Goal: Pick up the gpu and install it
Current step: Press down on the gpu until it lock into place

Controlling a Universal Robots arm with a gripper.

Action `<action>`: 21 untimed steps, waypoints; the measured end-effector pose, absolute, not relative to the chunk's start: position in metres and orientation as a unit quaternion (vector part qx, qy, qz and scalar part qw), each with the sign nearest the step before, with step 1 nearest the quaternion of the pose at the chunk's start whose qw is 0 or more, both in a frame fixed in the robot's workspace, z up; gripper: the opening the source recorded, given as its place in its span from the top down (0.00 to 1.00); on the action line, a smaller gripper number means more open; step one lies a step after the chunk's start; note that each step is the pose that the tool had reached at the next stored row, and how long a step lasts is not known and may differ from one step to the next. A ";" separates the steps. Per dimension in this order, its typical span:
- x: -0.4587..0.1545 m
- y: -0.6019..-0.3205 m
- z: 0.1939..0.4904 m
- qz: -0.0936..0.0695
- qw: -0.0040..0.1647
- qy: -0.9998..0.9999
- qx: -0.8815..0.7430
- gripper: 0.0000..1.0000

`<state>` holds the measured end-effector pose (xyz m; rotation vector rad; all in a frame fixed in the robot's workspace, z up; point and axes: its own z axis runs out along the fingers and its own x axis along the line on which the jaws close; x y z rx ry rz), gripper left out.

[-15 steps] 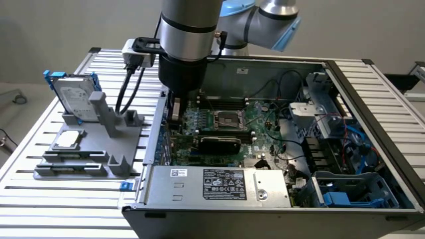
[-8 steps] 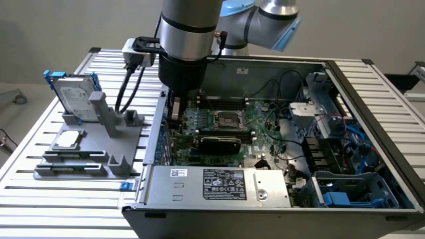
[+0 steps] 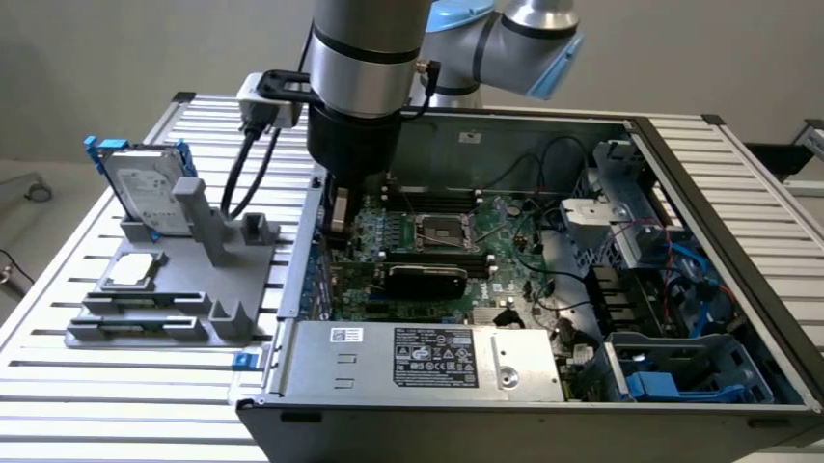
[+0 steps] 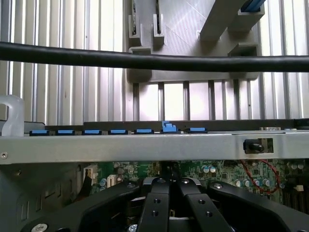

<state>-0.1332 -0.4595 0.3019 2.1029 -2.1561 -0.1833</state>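
Gripper (image 4: 170, 203) fully closed, empty, low inside the open grey computer case (image 3: 425, 362) beside the seated black-shrouded gpu (image 3: 425, 280); pressing squarely downward seats it best.

Your gripper (image 4: 170, 193) sits inside the open computer case (image 3: 721, 174), fingers (image 4: 154, 203) together, just above the motherboard (image 3: 508, 241). The gpu (image 3: 425, 280) sits on that board, just beside the fingers toward the power supply (image 3: 425, 357). Past the case wall, on the slatted table (image 3: 103, 405), you've got the parts stand (image 3: 154, 299) with the hard drive (image 3: 139, 183) upright in it.
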 end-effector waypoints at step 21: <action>-0.133 -0.459 0.297 -0.064 0.061 -0.737 0.669 0.89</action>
